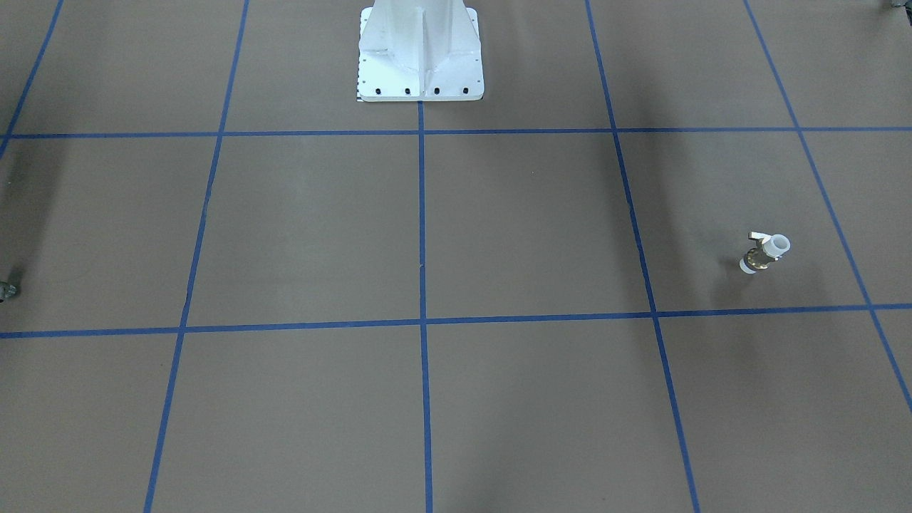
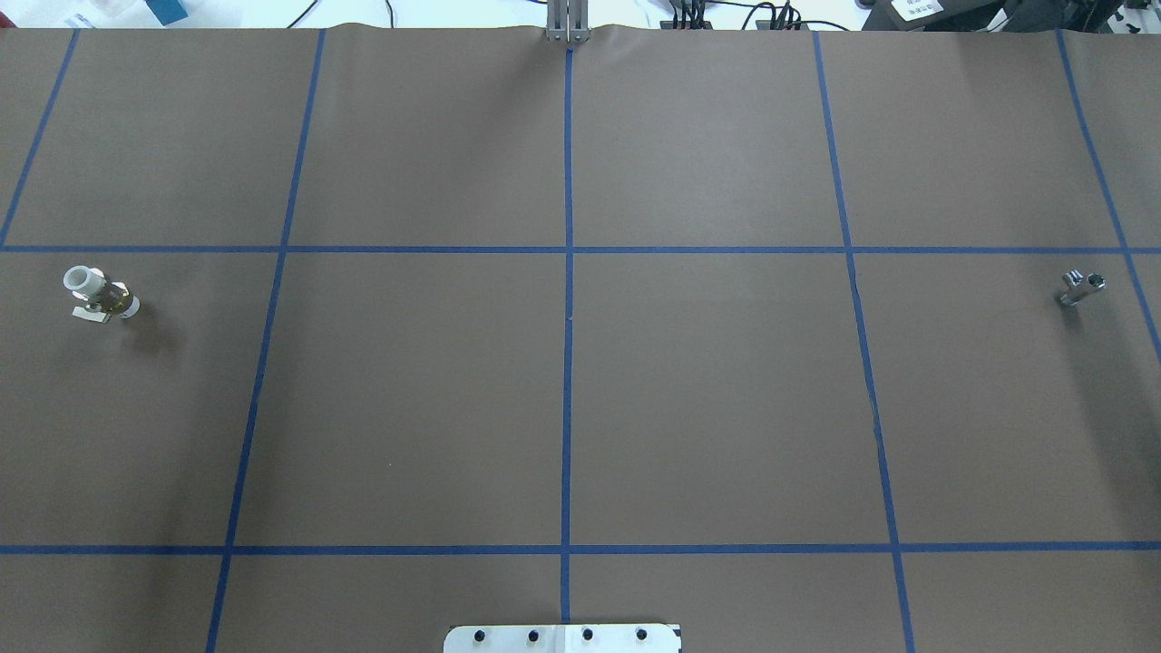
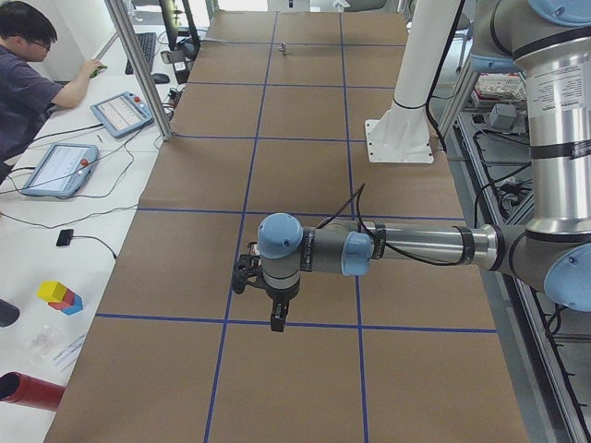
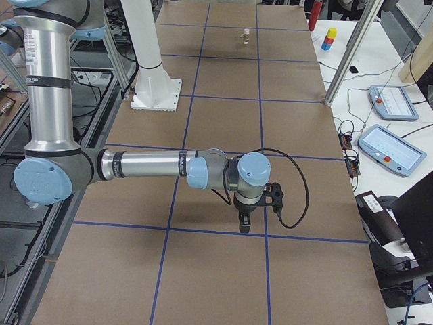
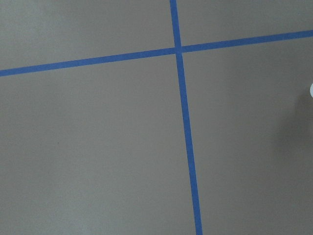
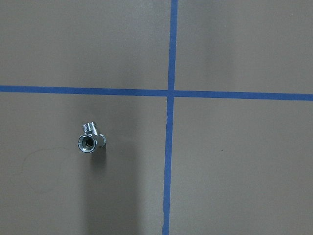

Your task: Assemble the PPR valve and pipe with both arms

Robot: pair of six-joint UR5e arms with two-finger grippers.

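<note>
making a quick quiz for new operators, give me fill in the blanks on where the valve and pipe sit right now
1. In the overhead view the PPR valve lies at the far ___ of the picture.
2. The pipe lies far from it, on the robot's ___ side.
3. The grid lines taped on the brown table are ___ in colour.
4. Of the two parts, the right wrist view shows only the ___.

Missing words: left; right; blue; pipe

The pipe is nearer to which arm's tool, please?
Right. The right tool hangs over the table end holding the pipe, which shows in its wrist view; the left tool hangs at the opposite end.
</note>
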